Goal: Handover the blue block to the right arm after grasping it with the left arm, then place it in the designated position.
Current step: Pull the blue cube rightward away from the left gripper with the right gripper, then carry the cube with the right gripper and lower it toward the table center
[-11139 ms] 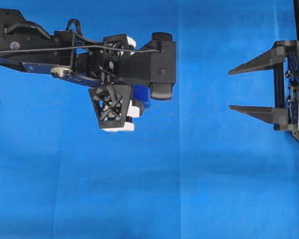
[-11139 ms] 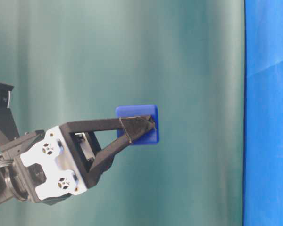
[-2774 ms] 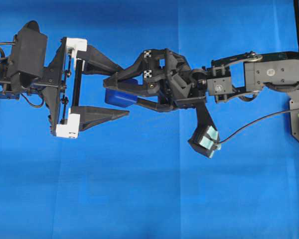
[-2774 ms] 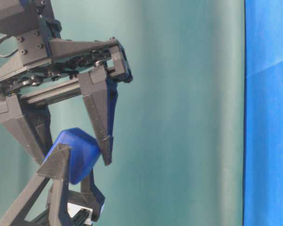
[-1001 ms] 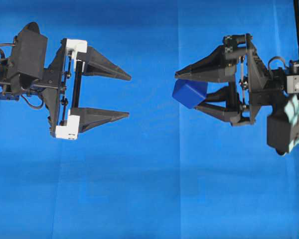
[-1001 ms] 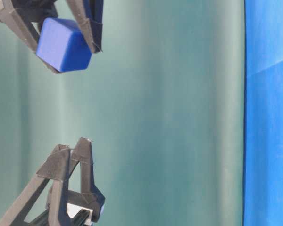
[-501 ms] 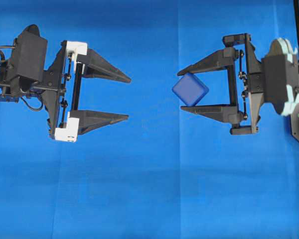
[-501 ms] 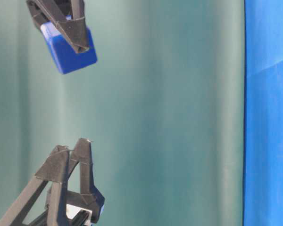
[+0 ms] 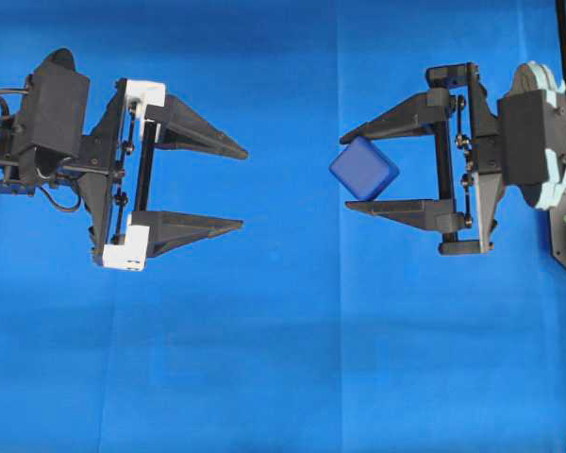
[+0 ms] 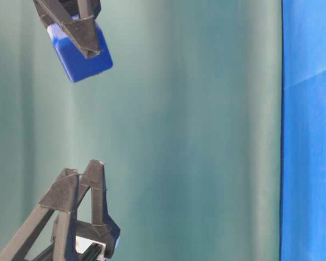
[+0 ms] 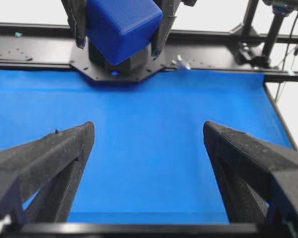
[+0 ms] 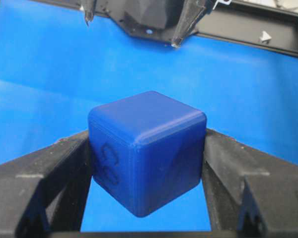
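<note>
The blue block (image 9: 363,169), a dark-blue cube, is held cornerwise above the cloth by my right gripper (image 9: 346,172), which is shut on it at the right of the overhead view. In the right wrist view the blue block (image 12: 146,148) fills the gap between both black fingers (image 12: 49,173). My left gripper (image 9: 243,187) stands wide open and empty at the left, pointing at the block across a gap. From the left wrist view, the blue block (image 11: 121,25) hangs ahead beyond my open left gripper (image 11: 148,126). The designated position cannot be made out in any view.
Bright blue cloth (image 9: 292,359) covers the table. A black frame rail (image 11: 213,44) runs along the far edge behind the right arm. In the table-level view a teal backdrop (image 10: 195,136) stands behind both grippers.
The right gripper has rolled at the wrist with the block in it, so its fingers now lie flat in the overhead view, and it has eased slightly right. The left gripper has stayed open and still.
</note>
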`<state>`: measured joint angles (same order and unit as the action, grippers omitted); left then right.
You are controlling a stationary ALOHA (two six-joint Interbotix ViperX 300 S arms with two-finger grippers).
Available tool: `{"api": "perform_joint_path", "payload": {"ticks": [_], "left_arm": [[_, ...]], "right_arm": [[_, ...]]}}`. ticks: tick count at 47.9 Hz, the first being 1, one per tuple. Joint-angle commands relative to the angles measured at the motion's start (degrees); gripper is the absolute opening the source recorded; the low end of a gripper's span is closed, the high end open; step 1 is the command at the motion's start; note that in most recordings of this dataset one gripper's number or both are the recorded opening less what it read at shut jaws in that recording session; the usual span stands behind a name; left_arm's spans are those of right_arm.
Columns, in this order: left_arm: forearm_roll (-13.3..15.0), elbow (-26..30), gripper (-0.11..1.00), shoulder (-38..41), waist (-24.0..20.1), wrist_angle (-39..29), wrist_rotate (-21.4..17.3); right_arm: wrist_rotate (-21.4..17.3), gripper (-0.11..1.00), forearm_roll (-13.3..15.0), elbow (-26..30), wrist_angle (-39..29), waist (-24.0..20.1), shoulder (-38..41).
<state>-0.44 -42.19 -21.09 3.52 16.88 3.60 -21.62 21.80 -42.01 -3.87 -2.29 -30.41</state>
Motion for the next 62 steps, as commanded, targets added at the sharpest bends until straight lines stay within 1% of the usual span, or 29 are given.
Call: {"api": "perform_joint_path", "payload": {"ticks": [1,62], "left_arm": [[0.0,1.32,0.93,-0.44,0.26,0.26,-0.09],[0.0,1.49,0.93,-0.44,0.26,0.26,-0.09]], "right_arm": [[-0.09,0.46,-0.18,1.76,0.18,-0.18,-0.7],[-0.35,0.46,-0.18,1.76,-0.88,-0.18,-0.7]]}}
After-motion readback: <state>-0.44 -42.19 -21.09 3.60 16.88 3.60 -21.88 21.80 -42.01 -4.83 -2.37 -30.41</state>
